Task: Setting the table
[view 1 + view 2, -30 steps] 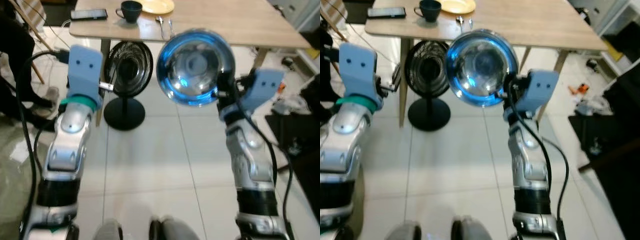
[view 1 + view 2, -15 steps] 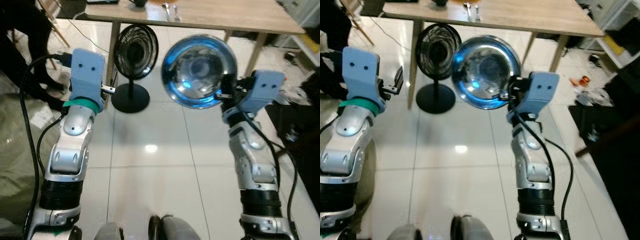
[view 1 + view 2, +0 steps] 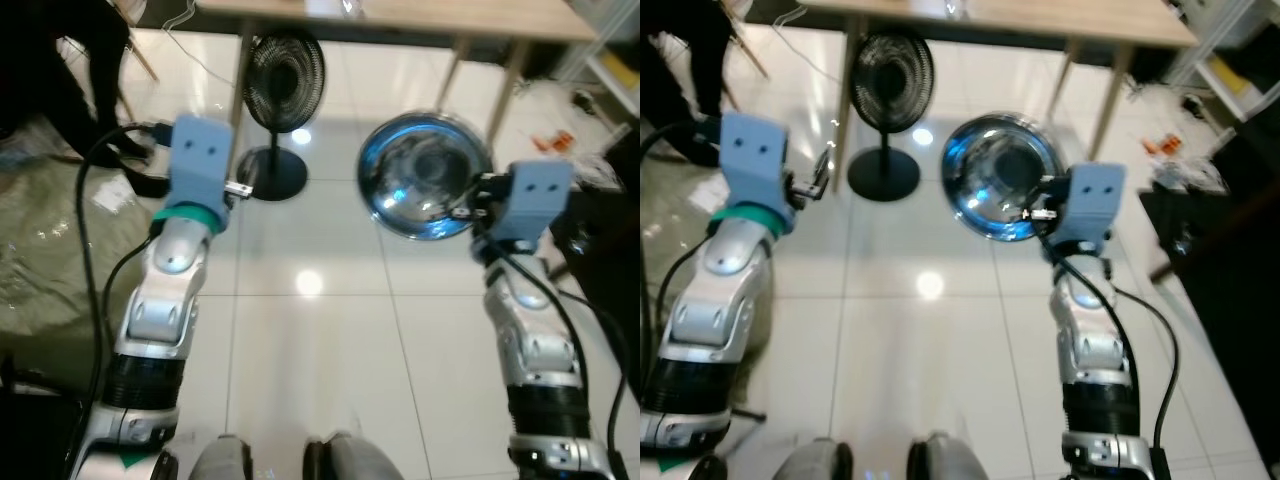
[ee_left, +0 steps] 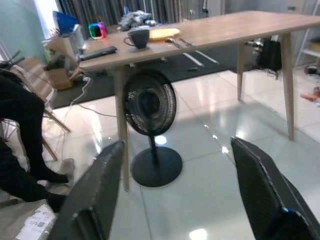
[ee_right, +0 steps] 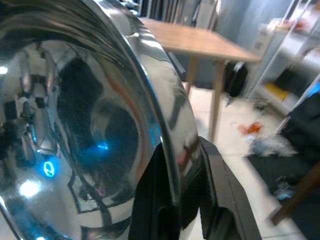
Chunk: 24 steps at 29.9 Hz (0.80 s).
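Right now the right gripper (image 5: pixel 172 200) is clamped on the rim of a shiny steel bowl (image 3: pixel 425 188), one black finger inside the rim and the other outside it, as the right wrist view shows. The bowl is held up in the air on the right side of the scene, tilted so that its hollow faces back toward the robot's head, with blue and white reflections in it. Its rim sits clear of the blue wrist housing of the right arm (image 3: pixel 527 330), which rises from the near right.

On the left, the left gripper (image 4: pixel 170 200) holds nothing; its two black fingers (image 4: pixel 92 200) stand wide apart, and through the gap the left wrist view looks at the floor and the furniture beyond. The left arm (image 3: pixel 165 300) is raised at about the same height as the right one, with a black cable looping off its wrist.

Beyond both grippers, a black pedestal fan (image 3: pixel 281 110) stands on the glossy white tiled floor (image 3: pixel 310 330), just under the near edge of a wooden table (image 4: pixel 210 35) at the far side. On the table's left part lie a dark cup (image 4: pixel 139 38), a yellow plate (image 4: pixel 164 33), some cutlery (image 4: pixel 176 42) and a flat dark device (image 4: pixel 97 53). A person's dark-clad legs (image 4: pixel 22 135) are at the far left, beside a wooden chair leg.
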Motion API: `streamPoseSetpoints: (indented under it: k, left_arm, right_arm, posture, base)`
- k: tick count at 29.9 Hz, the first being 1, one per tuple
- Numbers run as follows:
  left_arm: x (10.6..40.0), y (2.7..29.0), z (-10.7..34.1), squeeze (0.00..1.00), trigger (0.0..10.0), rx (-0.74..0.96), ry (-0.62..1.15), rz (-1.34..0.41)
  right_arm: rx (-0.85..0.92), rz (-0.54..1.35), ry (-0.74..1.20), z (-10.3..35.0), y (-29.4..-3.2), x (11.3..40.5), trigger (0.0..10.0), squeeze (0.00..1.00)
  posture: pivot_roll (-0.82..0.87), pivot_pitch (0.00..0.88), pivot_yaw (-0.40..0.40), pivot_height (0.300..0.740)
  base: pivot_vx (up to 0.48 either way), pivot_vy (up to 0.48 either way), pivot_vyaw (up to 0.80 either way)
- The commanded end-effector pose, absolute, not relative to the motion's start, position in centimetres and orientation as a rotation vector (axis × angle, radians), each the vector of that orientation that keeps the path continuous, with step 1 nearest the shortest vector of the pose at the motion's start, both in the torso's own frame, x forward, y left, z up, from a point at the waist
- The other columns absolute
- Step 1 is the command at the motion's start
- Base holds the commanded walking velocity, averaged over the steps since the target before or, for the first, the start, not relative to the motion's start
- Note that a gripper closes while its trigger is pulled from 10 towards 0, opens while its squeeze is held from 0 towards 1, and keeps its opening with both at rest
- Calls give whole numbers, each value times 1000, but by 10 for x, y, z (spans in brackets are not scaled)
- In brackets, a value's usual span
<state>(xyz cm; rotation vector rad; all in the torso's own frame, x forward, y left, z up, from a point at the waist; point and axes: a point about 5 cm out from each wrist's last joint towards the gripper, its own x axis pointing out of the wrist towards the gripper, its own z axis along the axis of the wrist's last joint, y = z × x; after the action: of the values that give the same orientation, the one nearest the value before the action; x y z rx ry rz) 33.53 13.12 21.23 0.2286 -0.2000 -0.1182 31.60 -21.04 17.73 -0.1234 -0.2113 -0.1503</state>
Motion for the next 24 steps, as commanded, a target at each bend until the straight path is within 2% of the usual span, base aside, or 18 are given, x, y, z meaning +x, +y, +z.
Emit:
streamPoseSetpoints:
  k: [1, 4, 8, 24]
  left_arm:
    - [338, 122, 210, 0, 10000, 217, -199, -160]
    - [341, 105, 209, 0, 10000, 207, -203, -229]
    - [343, 95, 205, 0, 10000, 197, -199, -261]
    - [338, 99, 197, 0, 10000, 192, -197, -239]
  right_arm:
    - [-184, -130, -275, 183, -211, 311, 10000, 0]
    - [-220, -149, -272, 181, -221, 305, 10000, 0]
    - [-219, -155, -252, 176, -223, 301, 10000, 0]
    - [-161, -105, -241, 168, -206, 304, 10000, 0]
  posture:
    - [-12, 27, -31, 740]
    - [-35, 26, -19, 740]
    - [-45, 31, -21, 740]
    - [-21, 39, -56, 740]
  base:
    - [-382, 0, 0]
    - [-382, 0, 0]
    - [-383, 0, 0]
    - [-361, 0, 0]
